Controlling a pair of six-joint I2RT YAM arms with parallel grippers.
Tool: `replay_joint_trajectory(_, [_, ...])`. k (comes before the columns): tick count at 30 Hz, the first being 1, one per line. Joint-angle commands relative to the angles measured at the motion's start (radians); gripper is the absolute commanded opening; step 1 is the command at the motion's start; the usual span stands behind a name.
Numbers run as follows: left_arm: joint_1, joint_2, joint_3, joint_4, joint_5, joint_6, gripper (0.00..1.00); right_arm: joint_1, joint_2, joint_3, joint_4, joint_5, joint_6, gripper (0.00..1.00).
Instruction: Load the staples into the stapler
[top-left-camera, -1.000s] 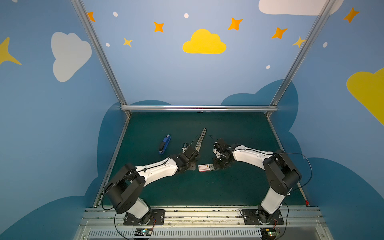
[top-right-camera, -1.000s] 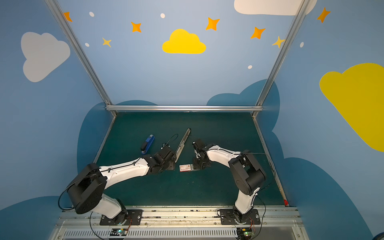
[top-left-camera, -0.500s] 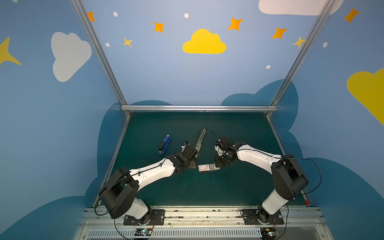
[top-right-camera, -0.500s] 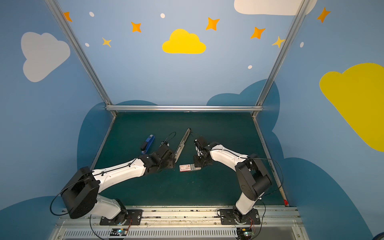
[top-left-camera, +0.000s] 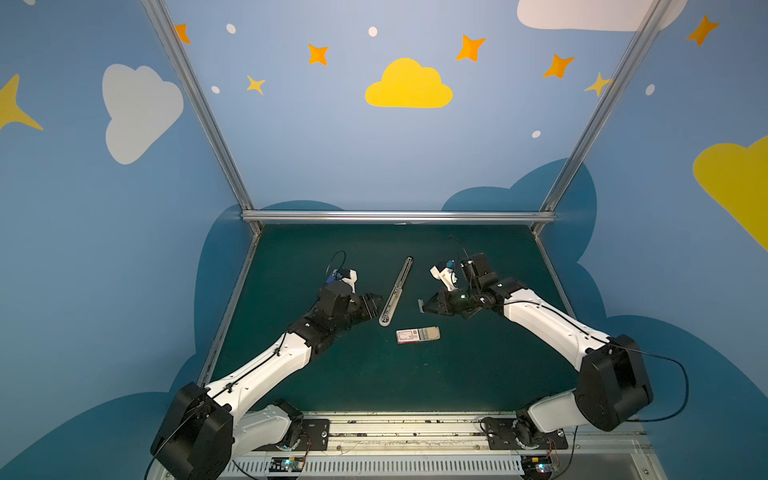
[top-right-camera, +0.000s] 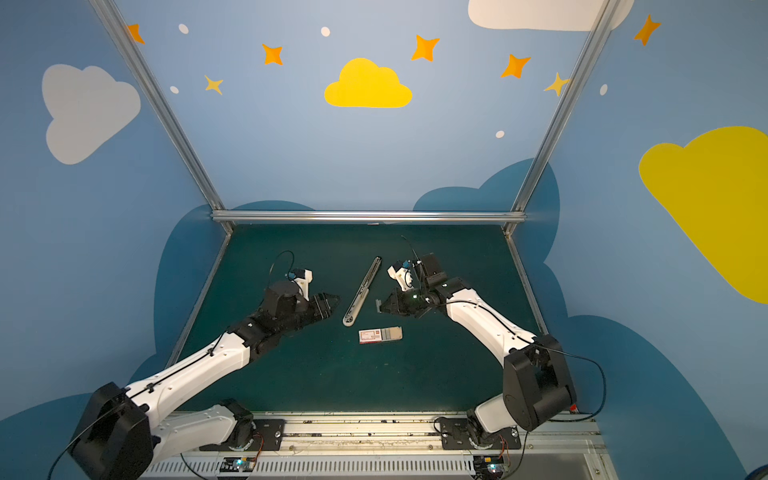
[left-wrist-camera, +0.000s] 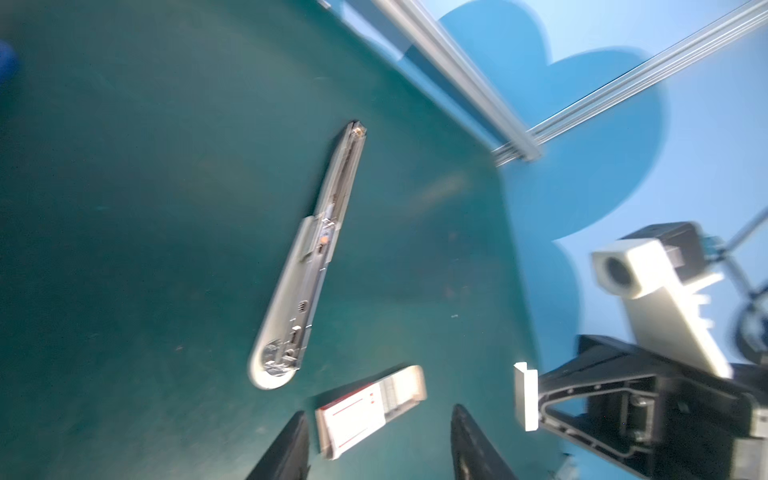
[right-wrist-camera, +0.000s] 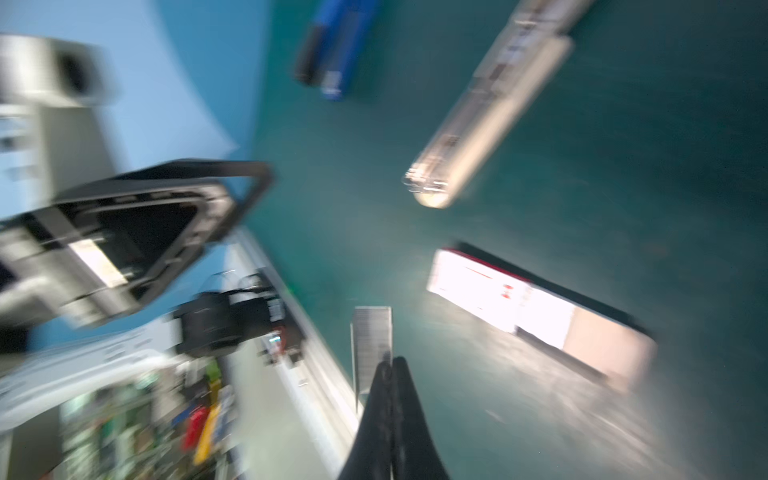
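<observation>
My right gripper (right-wrist-camera: 392, 365) pinches 1 strip of staples (right-wrist-camera: 371, 336) over the mat (top-left-camera: 374, 374). My left gripper (left-wrist-camera: 377, 424) hangs half-open, empty, beside the opened stapler (top-left-camera: 395, 291).

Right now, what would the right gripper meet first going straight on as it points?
Likely the stapler, near its rounded end: the right gripper, shut on a staple strip, points at it across bare mat. Height is unclear, so it might pass over.

White link shells (top-left-camera: 270, 365), black joint housings (top-left-camera: 611, 386), black cables (top-left-camera: 686, 386), white camera mounts (top-left-camera: 444, 276), perhaps a green light (top-left-camera: 462, 296).
</observation>
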Motion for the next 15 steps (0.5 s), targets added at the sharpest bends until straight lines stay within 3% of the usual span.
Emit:
replay_joint_trajectory(1, [0.026, -0.028, -0.038, 0.238, 0.22, -0.081, 0.55, -0.014, -0.006, -0.006, 0.212, -0.312, 0.089, 0.0])
replay_joint_trajectory(10, [0.044, -0.009, -0.085, 0.572, 0.417, -0.195, 0.66, -0.018, 0.049, -0.039, 0.628, -0.558, 0.376, 0.0])
replay_joint_trajectory(15, [0.043, 0.026, -0.087, 0.692, 0.45, -0.257, 0.67, 0.0, 0.06, -0.044, 0.633, -0.583, 0.374, 0.0])
